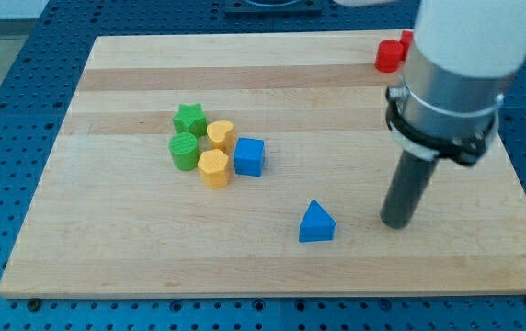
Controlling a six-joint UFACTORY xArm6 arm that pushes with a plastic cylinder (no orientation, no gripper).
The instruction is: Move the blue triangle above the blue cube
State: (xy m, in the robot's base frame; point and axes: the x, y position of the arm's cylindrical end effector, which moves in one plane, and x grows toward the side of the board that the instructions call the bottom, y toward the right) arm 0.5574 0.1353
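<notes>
The blue triangle [316,223] lies on the wooden board toward the view's bottom, right of centre. The blue cube [249,156] sits up and to the left of it, at the right side of a cluster of blocks. My tip [396,223] rests on the board to the right of the blue triangle, a clear gap away, at about the same height in the view. The arm's pale body rises from it toward the view's top right.
Left of the blue cube are a yellow hexagon-like block [213,169], a yellow block [222,136], a green cylinder [185,152] and a green star [189,119]. A red block [390,56] sits near the top right edge, partly behind the arm.
</notes>
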